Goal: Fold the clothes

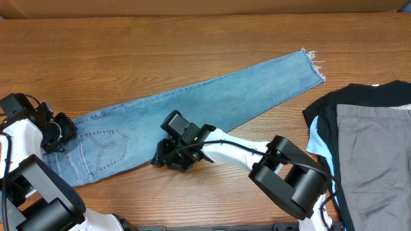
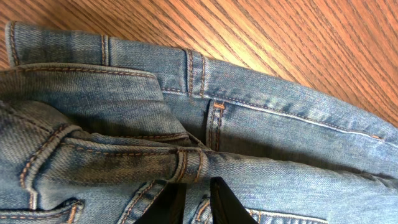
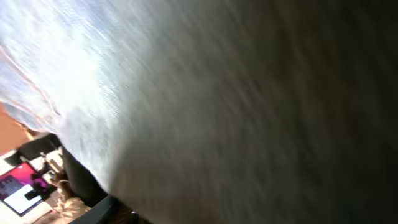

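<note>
The light-blue jeans [image 1: 212, 96] lie flat and diagonal on the wooden table, waist at lower left and frayed hem [image 1: 313, 64] at upper right. My left gripper [image 1: 64, 131] is at the waistband. In the left wrist view its fingers [image 2: 198, 208] are slightly open at a bunched fold of denim [image 2: 280, 143] beside a belt loop. My right gripper [image 1: 168, 157] lies at the jeans' lower edge near the thigh. The right wrist view is filled by blurred cloth [image 3: 186, 93] pressed close, and the fingers are hidden.
A pile of other garments sits at the right edge: black [image 1: 334, 109], grey [image 1: 379, 154] and a light-blue piece [image 1: 316, 141]. The table's front edge runs just below both arms.
</note>
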